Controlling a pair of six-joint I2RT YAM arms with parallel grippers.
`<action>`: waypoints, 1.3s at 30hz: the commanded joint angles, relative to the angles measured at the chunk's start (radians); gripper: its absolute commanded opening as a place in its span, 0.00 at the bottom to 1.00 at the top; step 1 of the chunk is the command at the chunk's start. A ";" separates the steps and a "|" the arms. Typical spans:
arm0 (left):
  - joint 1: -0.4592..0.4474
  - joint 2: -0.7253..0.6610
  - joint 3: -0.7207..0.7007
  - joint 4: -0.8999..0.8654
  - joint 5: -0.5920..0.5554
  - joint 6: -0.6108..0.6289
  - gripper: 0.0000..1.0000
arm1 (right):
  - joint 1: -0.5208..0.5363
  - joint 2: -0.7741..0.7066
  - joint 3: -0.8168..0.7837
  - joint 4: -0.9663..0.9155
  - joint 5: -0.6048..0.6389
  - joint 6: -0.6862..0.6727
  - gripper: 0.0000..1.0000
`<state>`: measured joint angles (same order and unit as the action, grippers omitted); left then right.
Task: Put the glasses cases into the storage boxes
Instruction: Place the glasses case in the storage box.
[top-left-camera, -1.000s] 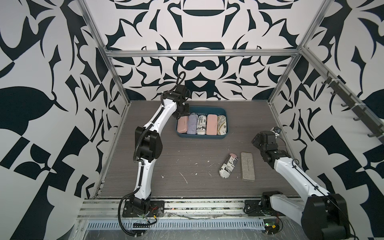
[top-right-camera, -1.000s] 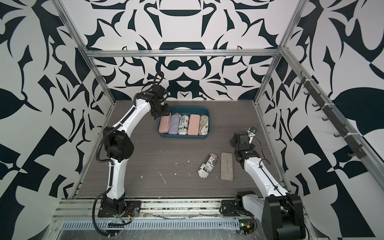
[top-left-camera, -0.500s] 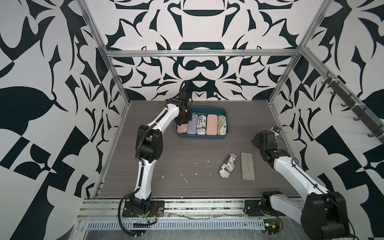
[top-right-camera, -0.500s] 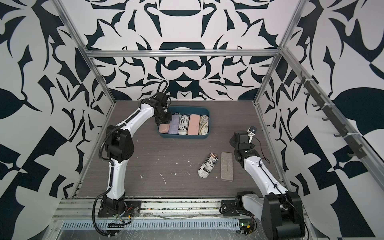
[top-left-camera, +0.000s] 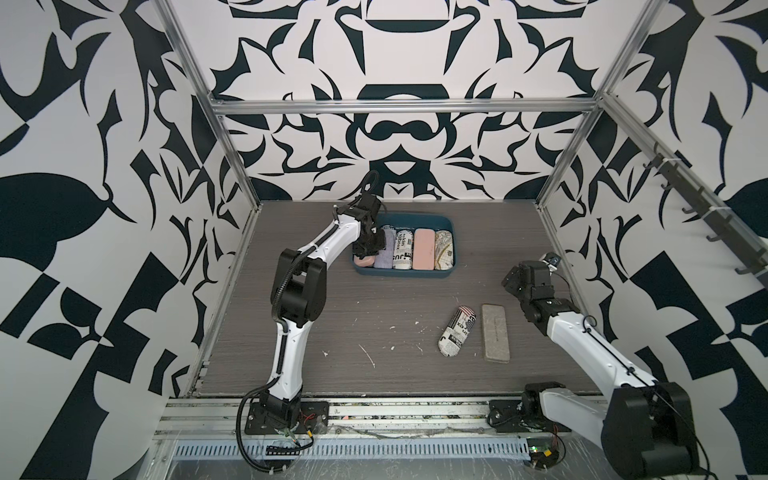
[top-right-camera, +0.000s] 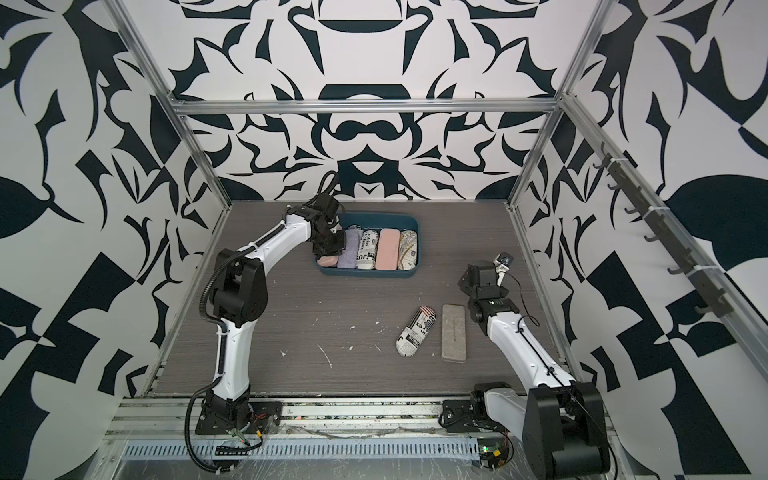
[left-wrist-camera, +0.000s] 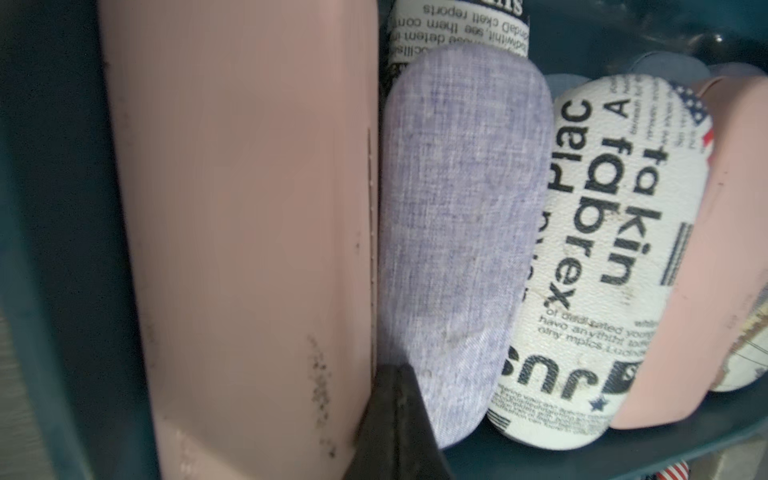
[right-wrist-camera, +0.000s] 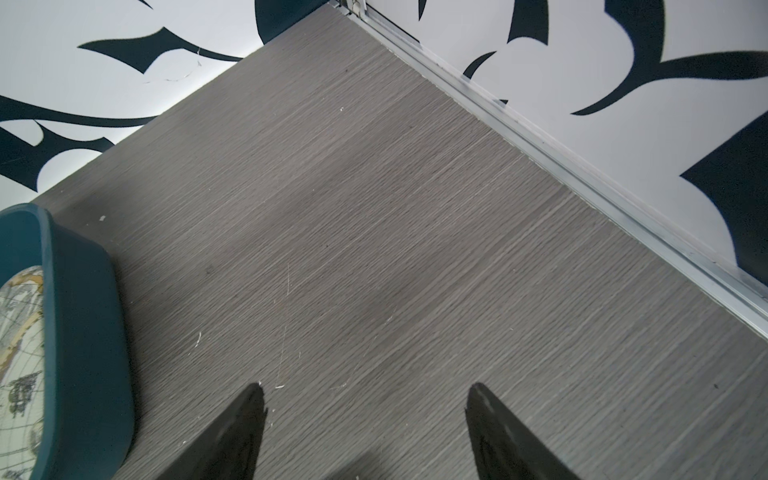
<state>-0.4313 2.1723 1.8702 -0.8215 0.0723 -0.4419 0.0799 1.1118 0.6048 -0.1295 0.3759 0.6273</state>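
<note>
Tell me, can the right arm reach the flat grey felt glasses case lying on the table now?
Probably yes. The flat grey felt glasses case lies uncovered beside the right arm, and its fingers are open and empty.

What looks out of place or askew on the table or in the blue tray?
Two cases lie outside the tray: the flag newspaper-print case, slanted, beside the grey felt case. In the tray, the leftmost pink case seems tipped on its edge against the wall, the shut left gripper wedged beside it.
</note>
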 joint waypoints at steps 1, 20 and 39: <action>0.009 -0.031 -0.068 -0.037 0.022 -0.003 0.00 | -0.002 0.006 0.042 0.016 -0.015 -0.009 0.79; 0.050 -0.117 -0.057 0.053 0.033 -0.031 0.00 | -0.001 0.029 0.079 -0.072 -0.277 -0.033 0.77; 0.049 -0.156 -0.161 0.106 0.064 0.005 0.00 | 0.131 0.176 0.190 -0.493 -0.208 -0.069 0.86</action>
<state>-0.3798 2.0460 1.7317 -0.7147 0.1135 -0.4469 0.1932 1.2476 0.7547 -0.5224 0.1078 0.5716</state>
